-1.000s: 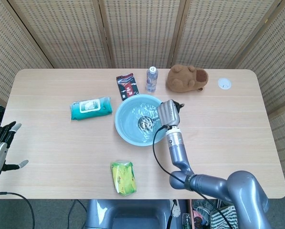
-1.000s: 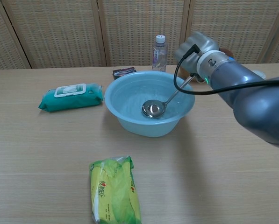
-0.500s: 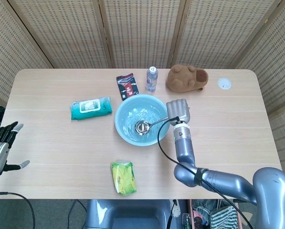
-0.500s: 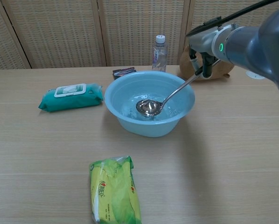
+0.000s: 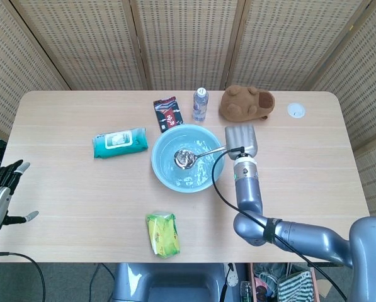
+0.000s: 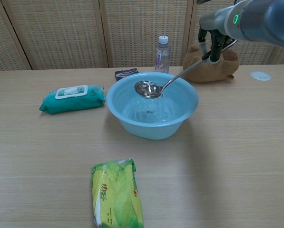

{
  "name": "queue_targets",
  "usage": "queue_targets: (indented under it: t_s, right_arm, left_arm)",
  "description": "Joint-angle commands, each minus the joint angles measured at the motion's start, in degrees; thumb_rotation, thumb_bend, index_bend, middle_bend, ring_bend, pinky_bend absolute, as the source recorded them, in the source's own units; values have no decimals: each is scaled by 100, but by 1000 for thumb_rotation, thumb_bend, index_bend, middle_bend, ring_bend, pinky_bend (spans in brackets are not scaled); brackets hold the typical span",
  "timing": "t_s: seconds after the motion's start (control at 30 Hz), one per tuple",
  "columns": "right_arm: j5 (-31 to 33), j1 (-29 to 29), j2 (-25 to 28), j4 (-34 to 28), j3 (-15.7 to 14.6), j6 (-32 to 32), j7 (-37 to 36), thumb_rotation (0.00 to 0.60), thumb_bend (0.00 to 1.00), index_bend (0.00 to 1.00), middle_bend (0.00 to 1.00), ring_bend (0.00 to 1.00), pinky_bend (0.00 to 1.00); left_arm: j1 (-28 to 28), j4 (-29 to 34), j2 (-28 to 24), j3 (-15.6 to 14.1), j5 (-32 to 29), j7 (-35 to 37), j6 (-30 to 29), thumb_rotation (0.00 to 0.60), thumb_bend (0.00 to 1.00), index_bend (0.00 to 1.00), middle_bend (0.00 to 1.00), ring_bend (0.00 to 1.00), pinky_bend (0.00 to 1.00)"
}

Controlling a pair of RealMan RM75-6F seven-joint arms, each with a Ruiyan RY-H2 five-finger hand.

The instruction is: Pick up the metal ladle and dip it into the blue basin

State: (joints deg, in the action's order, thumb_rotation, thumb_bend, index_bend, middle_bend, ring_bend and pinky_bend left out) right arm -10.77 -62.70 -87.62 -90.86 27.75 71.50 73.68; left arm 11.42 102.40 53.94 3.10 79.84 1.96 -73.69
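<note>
The blue basin [image 5: 169,173] [image 6: 132,123] stands mid-table with water in it. The metal ladle [image 5: 185,157] [image 6: 148,88] hangs over the basin, its bowl raised above the water near rim height. My right hand [image 5: 240,139] [image 6: 213,42] grips the top of the ladle's handle, to the right of the basin and above it. My left hand [image 5: 0,192] stays off the table's left edge, fingers spread, holding nothing.
A teal wipes pack [image 5: 119,142] lies left of the basin, a green tissue pack [image 5: 162,234] in front. Behind stand a dark packet [image 5: 167,112], a water bottle [image 5: 200,104], a brown plush toy [image 5: 246,103] and a white lid [image 5: 295,111].
My right hand has risen and moved back to the right. The ladle's bowl came up from the basin's bottom to above the water.
</note>
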Motion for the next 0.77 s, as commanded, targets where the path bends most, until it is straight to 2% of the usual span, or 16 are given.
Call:
queue_targets:
  t_s: [0.03, 0.37, 0.77]
  right_arm:
    - [5, -74, 94, -90, -118, 172, 74, 600, 846, 754, 1000, 948, 1000]
    - [164, -276, 171, -113, -308, 490, 301, 600, 846, 755, 1000, 949, 1000]
    - [621, -513, 256, -135, -274, 669, 571, 600, 847, 756, 1000, 949, 1000]
  left_arm:
    - [0, -18, -10, -17, 47, 39, -3, 600, 0, 0, 0, 0, 0]
    - [23, -86, -45, -16, 41, 184, 49, 600, 0, 0, 0, 0, 0]
    - [102, -98, 8, -22, -55, 68, 201, 600, 0, 0, 0, 0, 0]
